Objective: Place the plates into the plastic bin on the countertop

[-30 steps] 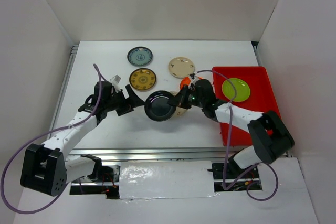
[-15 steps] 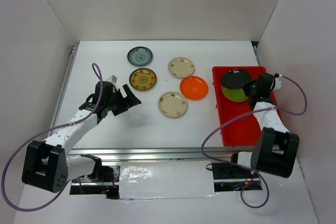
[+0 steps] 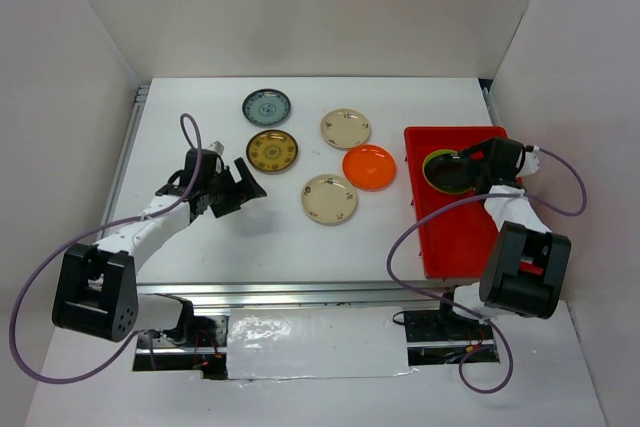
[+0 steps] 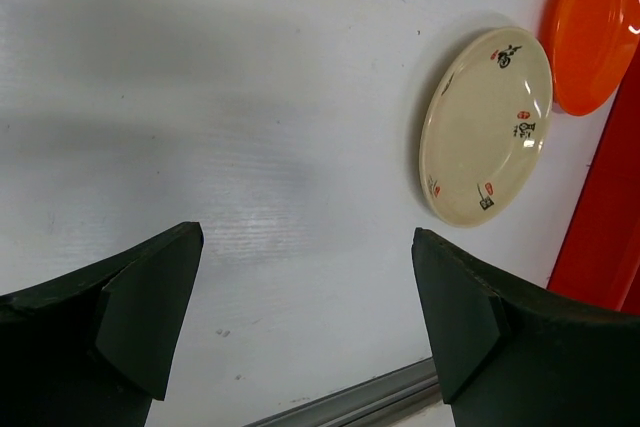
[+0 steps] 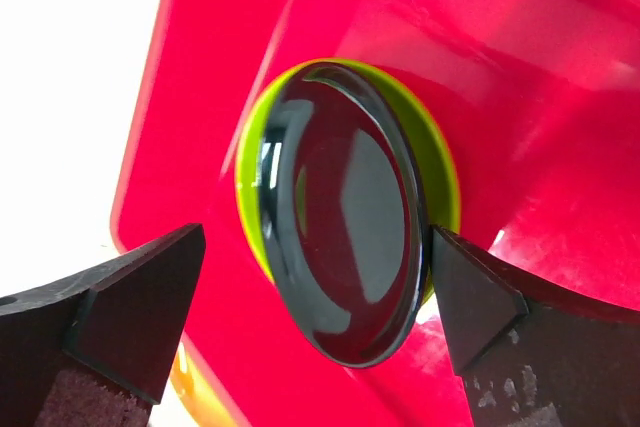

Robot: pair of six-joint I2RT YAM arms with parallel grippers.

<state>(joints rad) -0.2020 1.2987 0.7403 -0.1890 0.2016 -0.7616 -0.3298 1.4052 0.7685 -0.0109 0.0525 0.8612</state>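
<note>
A black plate (image 3: 449, 172) (image 5: 345, 237) lies tilted on a lime green plate (image 5: 441, 162) inside the red plastic bin (image 3: 465, 232) (image 5: 560, 77). My right gripper (image 3: 476, 162) (image 5: 316, 237) stands open around the black plate, whose rim is close to the right fingertip. On the white countertop (image 3: 290, 237) lie an orange plate (image 3: 369, 167) (image 4: 600, 27), two cream plates (image 3: 329, 199) (image 3: 345, 128), a brown-and-gold plate (image 3: 272, 150) and a teal plate (image 3: 266, 106). My left gripper (image 3: 243, 187) (image 4: 303, 237) hovers open and empty left of the nearer cream plate (image 4: 485, 127).
White walls enclose the countertop on three sides. A metal rail (image 3: 300, 292) runs along its near edge. The bin's red rim (image 4: 600, 247) shows at the right of the left wrist view. A purple cable loops over the bin's near half (image 3: 420, 227).
The right arm carried the black plate from mid-table to the bin and its jaws opened, leaving the plate on the lime green one. The left arm barely shifted.
</note>
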